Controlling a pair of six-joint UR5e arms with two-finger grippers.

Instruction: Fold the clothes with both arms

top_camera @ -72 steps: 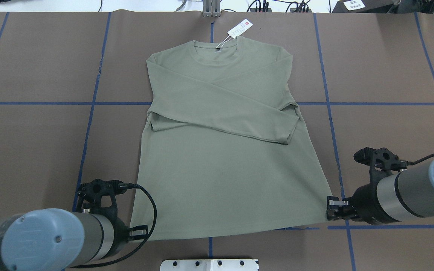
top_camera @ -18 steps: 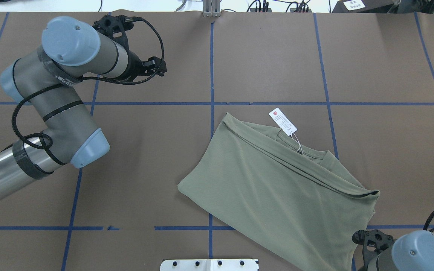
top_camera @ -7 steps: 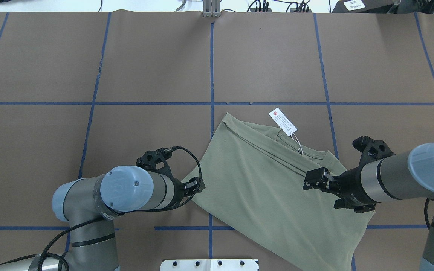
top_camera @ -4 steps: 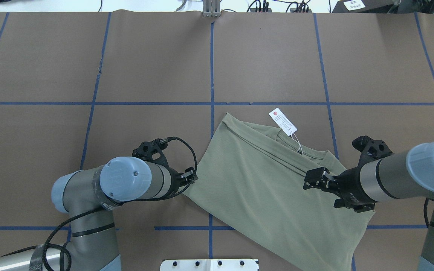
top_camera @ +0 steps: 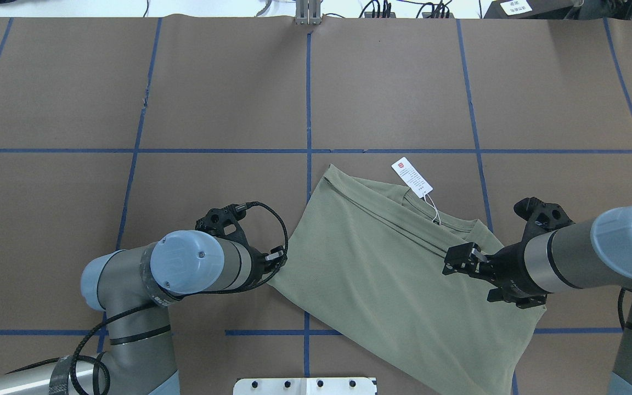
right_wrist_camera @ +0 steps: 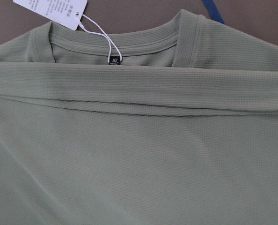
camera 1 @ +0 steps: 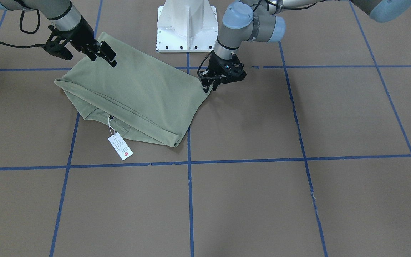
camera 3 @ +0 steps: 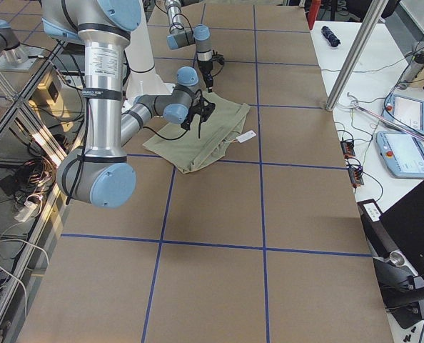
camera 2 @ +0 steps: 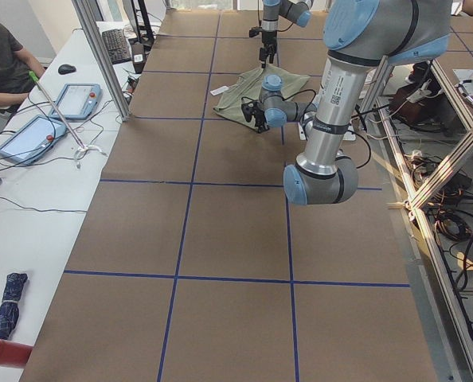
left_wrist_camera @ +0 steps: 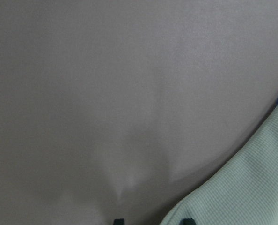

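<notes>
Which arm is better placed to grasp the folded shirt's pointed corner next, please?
Left, likely: the left end effector sits at the shirt corner; the right end effector is over fabric near the collar.

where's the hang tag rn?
Overhead view, right of centre: the hang tag lies on the table just beyond the shirt's collar, tied to it by a string.

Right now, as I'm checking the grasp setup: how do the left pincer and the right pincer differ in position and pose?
The left pincer sits at the shirt's corner; the right pincer hangs over the shirt's body, near the collar. The left pincer is low, close to the table; the right pincer looks raised clear of the fabric. Both look open, gripping nothing.
</notes>
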